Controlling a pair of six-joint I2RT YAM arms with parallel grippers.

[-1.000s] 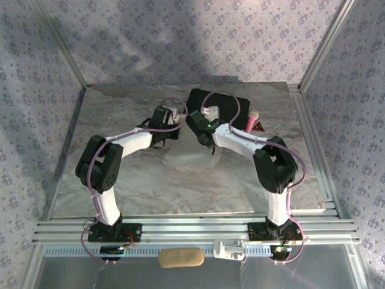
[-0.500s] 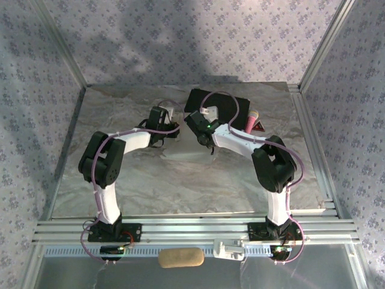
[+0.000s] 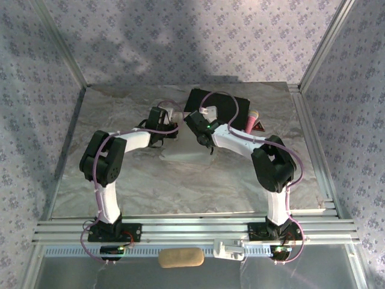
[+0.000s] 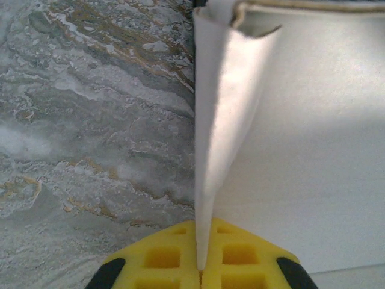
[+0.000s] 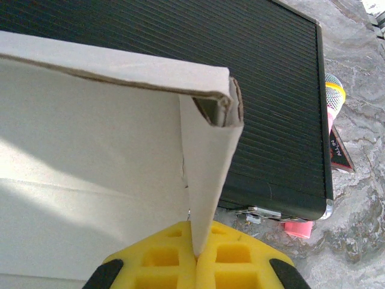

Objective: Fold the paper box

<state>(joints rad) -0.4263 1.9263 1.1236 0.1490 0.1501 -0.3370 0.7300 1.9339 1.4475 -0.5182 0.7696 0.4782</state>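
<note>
Overhead view: bright, soft, diffuse light. Broad grey shadow bands cross the far wall (image 3: 180,30). The table (image 3: 180,186) has a mild sheen and no hard glare.

Left wrist view: box (image 4: 313,150) panel nearly washed out, near flap edge soft.

Right wrist view: case (image 5: 180,60) ribbing sharp. Box interior unevenly lit, bright patch at left.

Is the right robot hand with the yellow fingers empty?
No, the right gripper is pinched shut on an upright wall of the white cardboard paper box.
</note>
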